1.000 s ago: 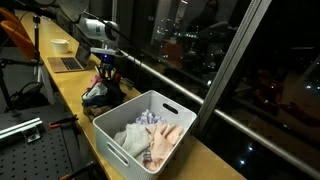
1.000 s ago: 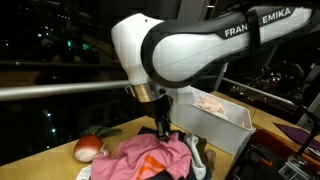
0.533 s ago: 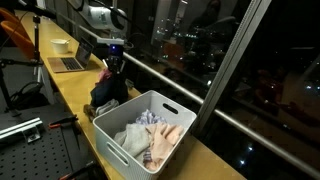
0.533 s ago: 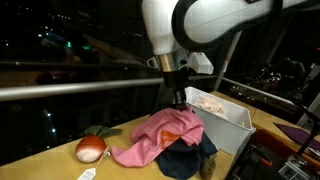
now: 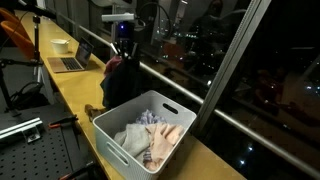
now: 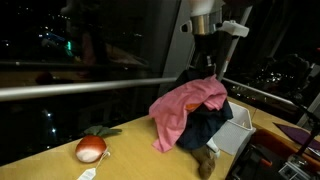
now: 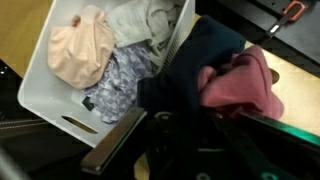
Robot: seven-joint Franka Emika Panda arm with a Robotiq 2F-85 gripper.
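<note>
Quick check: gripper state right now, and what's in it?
Gripper: closed, holding a pink garment and a dark garment, both hanging from it.

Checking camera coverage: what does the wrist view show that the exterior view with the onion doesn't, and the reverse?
Only the wrist view: the bin's inside, with a peach garment, a patterned cloth and a white cloth. Only the exterior view: the onion on the table. Both: the white bin, plus the pink cloth and dark cloth hanging from the gripper.
</note>
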